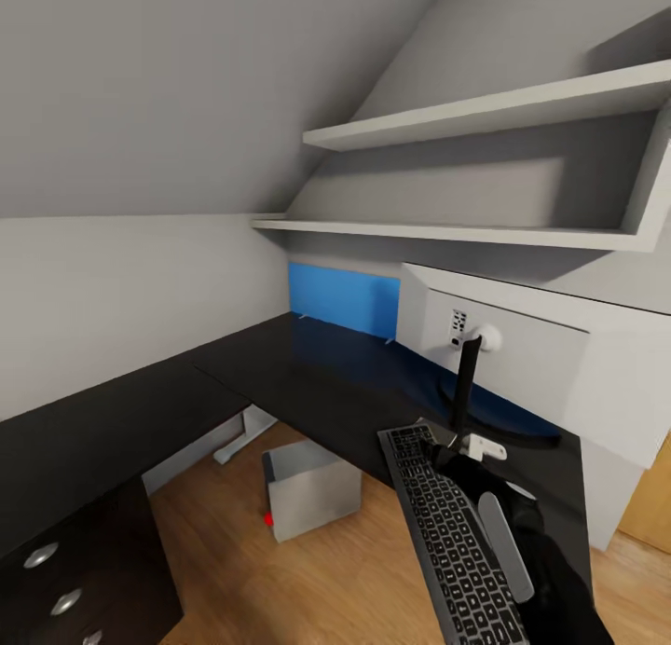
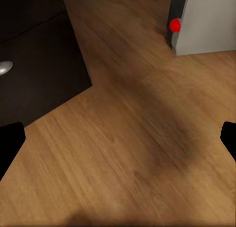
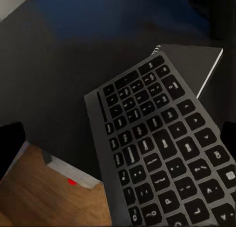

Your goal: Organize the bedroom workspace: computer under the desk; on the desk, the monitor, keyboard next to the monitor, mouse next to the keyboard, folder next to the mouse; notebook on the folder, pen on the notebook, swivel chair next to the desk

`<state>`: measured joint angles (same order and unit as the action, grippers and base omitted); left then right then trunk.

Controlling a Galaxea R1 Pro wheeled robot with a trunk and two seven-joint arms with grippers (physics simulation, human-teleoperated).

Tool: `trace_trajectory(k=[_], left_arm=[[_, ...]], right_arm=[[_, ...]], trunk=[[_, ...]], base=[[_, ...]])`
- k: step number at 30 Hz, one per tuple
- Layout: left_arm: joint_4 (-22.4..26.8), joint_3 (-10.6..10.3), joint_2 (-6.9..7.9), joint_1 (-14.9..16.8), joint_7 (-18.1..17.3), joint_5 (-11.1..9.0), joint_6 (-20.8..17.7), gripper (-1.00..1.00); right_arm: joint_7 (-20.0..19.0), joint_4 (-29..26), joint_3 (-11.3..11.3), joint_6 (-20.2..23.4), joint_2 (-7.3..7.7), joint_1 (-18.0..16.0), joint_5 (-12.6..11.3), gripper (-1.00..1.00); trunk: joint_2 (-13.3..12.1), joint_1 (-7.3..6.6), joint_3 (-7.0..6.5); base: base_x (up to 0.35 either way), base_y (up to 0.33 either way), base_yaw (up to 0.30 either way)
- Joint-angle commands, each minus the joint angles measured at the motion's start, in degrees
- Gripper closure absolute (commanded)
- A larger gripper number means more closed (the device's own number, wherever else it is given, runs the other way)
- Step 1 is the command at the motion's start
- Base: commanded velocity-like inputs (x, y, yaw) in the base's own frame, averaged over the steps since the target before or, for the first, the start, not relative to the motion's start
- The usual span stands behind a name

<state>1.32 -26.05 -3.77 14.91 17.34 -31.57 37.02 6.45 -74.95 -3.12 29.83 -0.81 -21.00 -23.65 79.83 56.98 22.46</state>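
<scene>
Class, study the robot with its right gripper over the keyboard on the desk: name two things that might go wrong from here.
1. The keyboard lies on the desk under the open right gripper, partly past the desk edge; it might slip to the floor.
2. The monitor stand is close ahead; pushing forward might knock it.

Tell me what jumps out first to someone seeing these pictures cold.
The dark keyboard lying under the open right gripper at the lower right of the head view, tilted over the black desk's front edge. Behind it stands the monitor, its white back toward the camera, with a bright blue panel on the wall to its left. On the wood floor under the desk sits the pale grey computer with its red light.
</scene>
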Motion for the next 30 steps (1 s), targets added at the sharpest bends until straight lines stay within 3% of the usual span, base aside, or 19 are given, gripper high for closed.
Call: trace_trajectory(k=[1, 3, 13, 19, 24, 30], left_arm=[[0.0, -0.5, -0.01, 0.0, 0.4, -0.2, 0.1, -1.0], [0.0, -0.5, -0.01, 0.0, 0.4, -0.2, 0.1, -1.0], [0.0, -0.5, -0.01, 0.0, 0.4, -0.2, 0.1, -1.0], [0.0, -0.5, -0.01, 0.0, 0.4, -0.2, 0.1, -1.0], [0.0, -0.5, -0.01, 0.0, 0.4, -0.2, 0.1, -1.0], [0.0, -0.5, -0.04, 0.0, 0.4, -0.2, 0.1, -1.0]], right_arm=[[0.4, -0.4, -0.1, 0.2, 0.01, 0.0, -1.6, -1.0], [0.3, -1.3, -0.2, 0.3, 0.1, 0.1, -3.8, -1.0], [-0.1, -2.8, -0.3, 0.5, 0.07, 0.2, -8.7, -1.0], [-0.1, -3.5, -0.4, 0.4, 0.19, 0.2, -14.3, -1.0], [-0.1, -3.7, -0.5, 0.3, 0.26, 0.3, -16.4, -1.0], [-0.1, -3.6, -0.5, 0.3, 0.27, 0.3, -16.7, -1.0]], trunk=[[0.0, -0.01, 0.07], [0.0, -0.01, 0.07], [0.0, -0.01, 0.07], [0.0, -0.01, 0.07], [0.0, -0.01, 0.07], [0.0, -0.01, 0.07]], base=[[-0.06, 0.037, 0.0], [-0.04, 0.024, 0.0], [-0.07, 0.111, 0.0], [-0.149, 0.249, 0.0], [-0.098, 0.179, 0.0], [-0.017, 0.033, 0.0]])
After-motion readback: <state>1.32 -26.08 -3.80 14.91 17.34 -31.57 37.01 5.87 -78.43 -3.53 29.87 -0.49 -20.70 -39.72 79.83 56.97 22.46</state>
